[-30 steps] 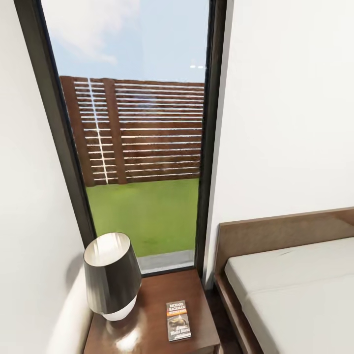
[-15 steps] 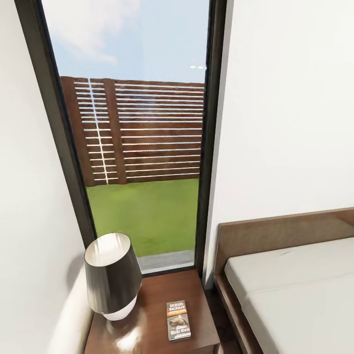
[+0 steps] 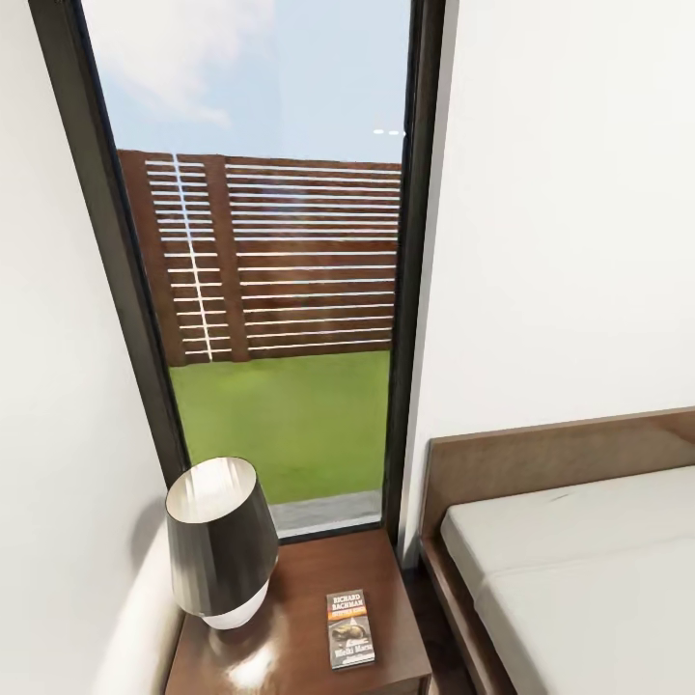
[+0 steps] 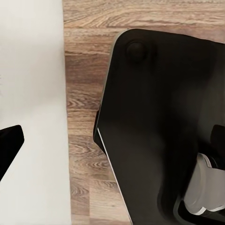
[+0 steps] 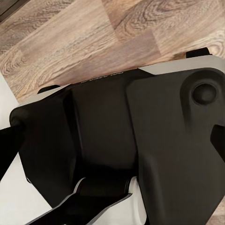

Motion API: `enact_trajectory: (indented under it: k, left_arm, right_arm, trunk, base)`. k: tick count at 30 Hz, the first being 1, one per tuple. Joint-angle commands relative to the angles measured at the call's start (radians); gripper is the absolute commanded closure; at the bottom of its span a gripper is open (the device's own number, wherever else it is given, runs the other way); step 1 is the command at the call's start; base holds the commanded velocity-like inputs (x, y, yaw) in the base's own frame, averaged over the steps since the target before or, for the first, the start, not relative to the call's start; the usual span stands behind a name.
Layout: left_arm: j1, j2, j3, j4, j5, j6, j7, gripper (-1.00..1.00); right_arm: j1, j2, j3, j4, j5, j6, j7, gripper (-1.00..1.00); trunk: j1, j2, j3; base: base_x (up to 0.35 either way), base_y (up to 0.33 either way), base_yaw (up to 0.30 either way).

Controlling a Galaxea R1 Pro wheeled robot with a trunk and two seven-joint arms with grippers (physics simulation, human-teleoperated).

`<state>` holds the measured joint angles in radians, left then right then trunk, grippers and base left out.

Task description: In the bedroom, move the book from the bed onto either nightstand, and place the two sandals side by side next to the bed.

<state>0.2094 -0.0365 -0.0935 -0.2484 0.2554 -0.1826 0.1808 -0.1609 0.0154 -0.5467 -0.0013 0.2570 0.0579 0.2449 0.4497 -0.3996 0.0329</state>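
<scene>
Paperback [image 3: 350,628] lies flat on the nightstand [image 3: 386,579], at four o'clock from the black lamp [image 3: 218,541]; bed [image 3: 579,569] sits just beside at three o'clock; whether either claw is open or closed, I cannot tell.

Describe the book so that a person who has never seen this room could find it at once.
Start at the tall window; below it stands a dark glossy nightstand, left of the bed. On its top, right of the black-shaded lamp, the book lies flat: a thin dark paperback with an orange band and white lettering.
</scene>
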Motion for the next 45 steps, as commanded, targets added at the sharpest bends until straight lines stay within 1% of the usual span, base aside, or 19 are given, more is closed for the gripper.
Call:
enact_trajectory:
  k: [1, 12, 23, 45]
  left_arm:
    - [0.001, 0.001, -0.008, -0.002, 0.009, -0.002, 0.006, -1.00]
    - [0.001, 0.002, -0.007, -0.002, 0.009, 0.000, 0.007, -1.00]
    - [0.001, 0.009, -0.001, -0.002, 0.010, 0.005, 0.007, -1.00]
    - [0.001, 0.012, -0.003, -0.002, 0.008, 0.003, 0.006, -1.00]
  right_arm:
    - [0.000, 0.000, -0.009, 0.000, 0.008, 0.004, 0.002, -1.00]
    - [0.000, 0.000, -0.009, 0.000, 0.008, 0.004, 0.002, -1.00]
    - [0.000, 0.000, -0.009, 0.000, 0.008, 0.004, 0.002, -1.00]
    - [0.000, 0.000, -0.009, 0.000, 0.008, 0.004, 0.002, -1.00]
  trunk:
    - [0.000, 0.000, 0.000]
    - [0.000, 0.000, 0.000]
    - [0.000, 0.000, 0.000]
    - [0.000, 0.000, 0.000]
  base:
    - [0.000, 0.000, 0.000]
    - [0.000, 0.000, 0.000]
    - [0.000, 0.000, 0.000]
    - [0.000, 0.000, 0.000]
